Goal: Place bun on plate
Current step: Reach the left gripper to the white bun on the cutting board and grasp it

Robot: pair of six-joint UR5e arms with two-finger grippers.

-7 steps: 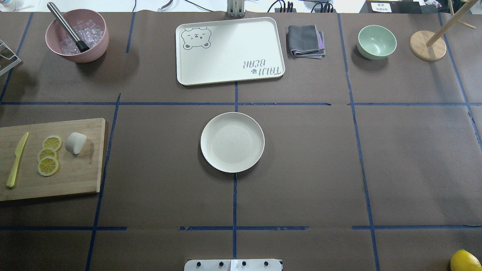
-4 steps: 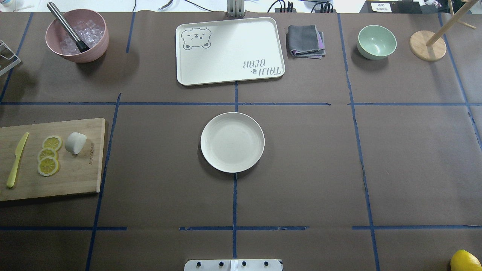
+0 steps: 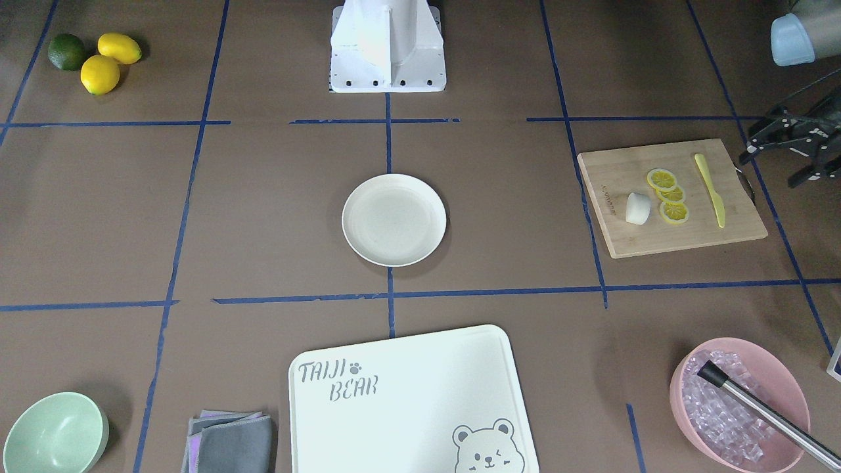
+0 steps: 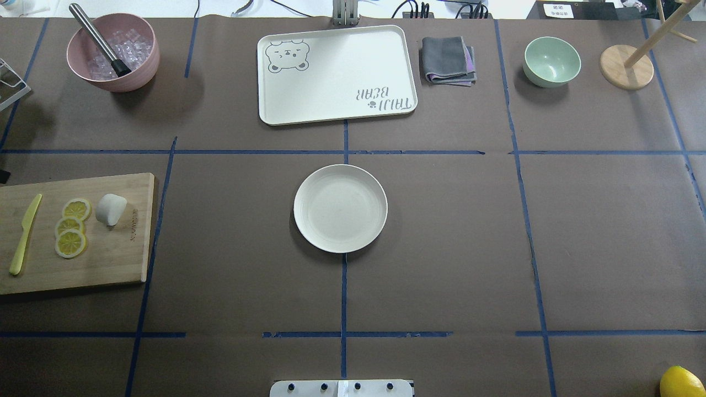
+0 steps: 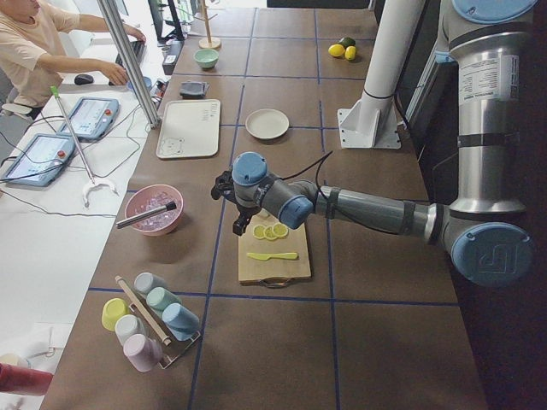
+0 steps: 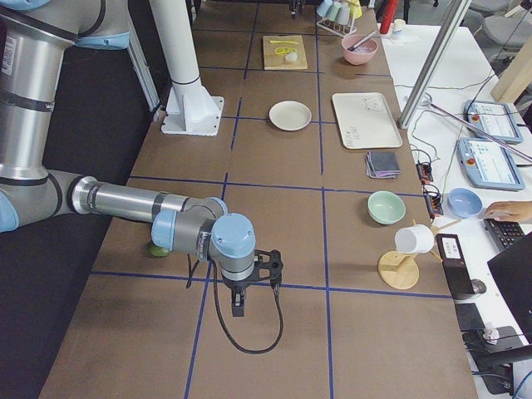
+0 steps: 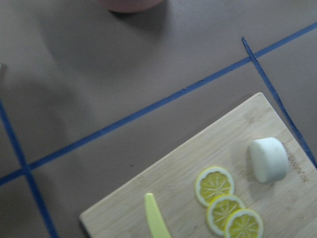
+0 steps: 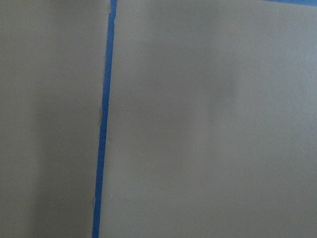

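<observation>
The bun, a small white lump, lies on the right part of a wooden cutting board at the table's left; the left wrist view has the bun at its lower right. The plate sits bare at the table's centre, also plate. My left gripper hovers past the board's outer side, apart from the bun, its fingertips spread open and holding nothing. My right gripper hangs over bare table far on the right side; it is open.
Lemon slices and a yellow knife share the board. At the back stand a pink bowl of ice, a bear-printed tray, a folded cloth, a green bowl and a wooden stand. Lemons lie near the robot's base.
A small dark part of the left arm has come into the overhead view at its left edge, just above the cutting board. The bun and plate have not moved.
</observation>
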